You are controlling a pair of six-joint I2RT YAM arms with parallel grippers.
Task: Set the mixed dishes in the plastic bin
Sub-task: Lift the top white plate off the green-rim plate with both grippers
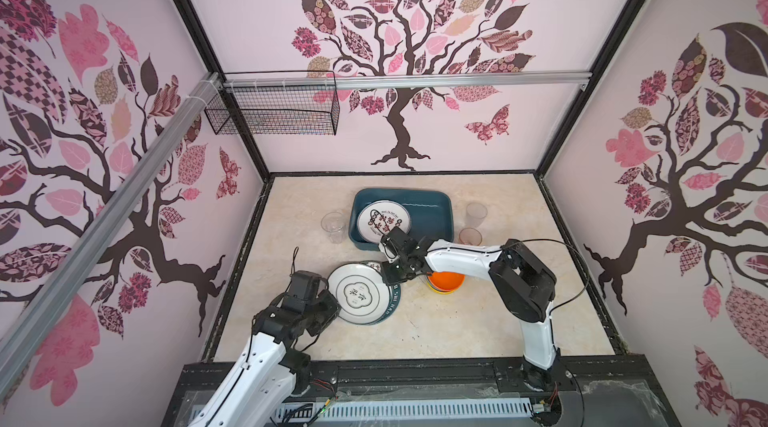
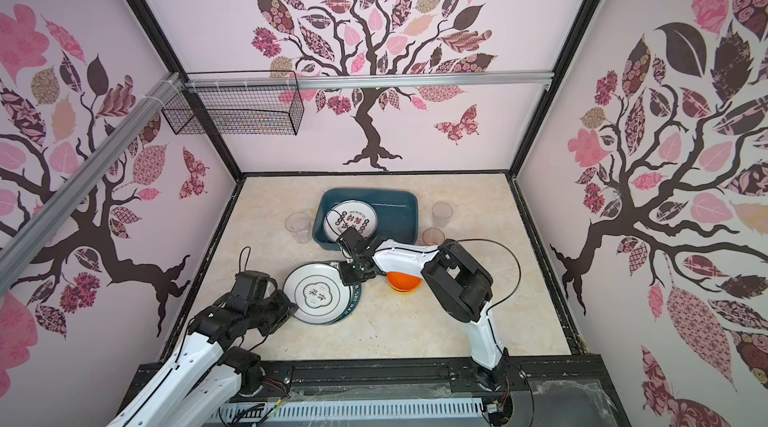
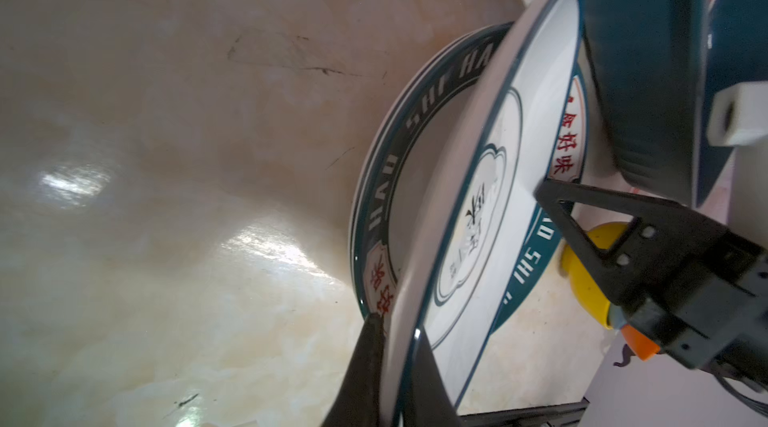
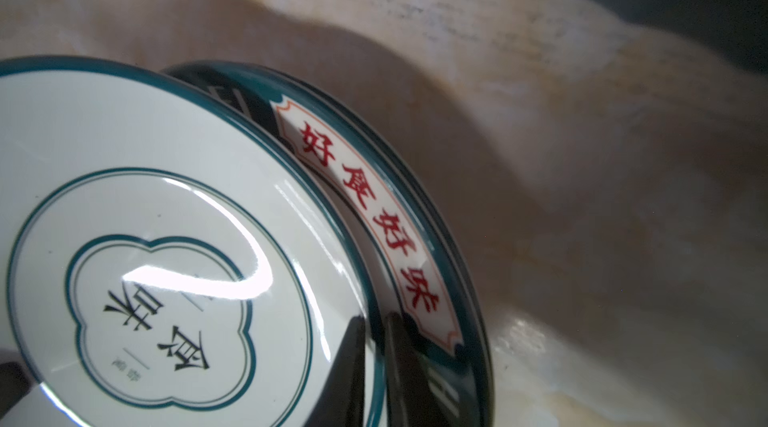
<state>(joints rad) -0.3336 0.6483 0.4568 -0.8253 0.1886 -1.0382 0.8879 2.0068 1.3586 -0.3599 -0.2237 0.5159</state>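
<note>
Top plate (image 1: 360, 293) pick-up — pinched at one rim
At lower centre, the left gripper (image 1: 333, 307) clamps it while the right gripper (image 1: 390, 276) opens; next it seemingly needs a level lift — up-frame into the plastic bin (image 1: 434, 217).

Both top views are bright, softly and evenly lit, and sharp, though straight lines bow toward the picture edges. In the wrist views white glare patches sit on the glossy counter (image 3: 270, 246), a curved highlight crosses the white plate (image 4: 124, 134), and whatever lies nearest the lens is blurred and dark.
</note>
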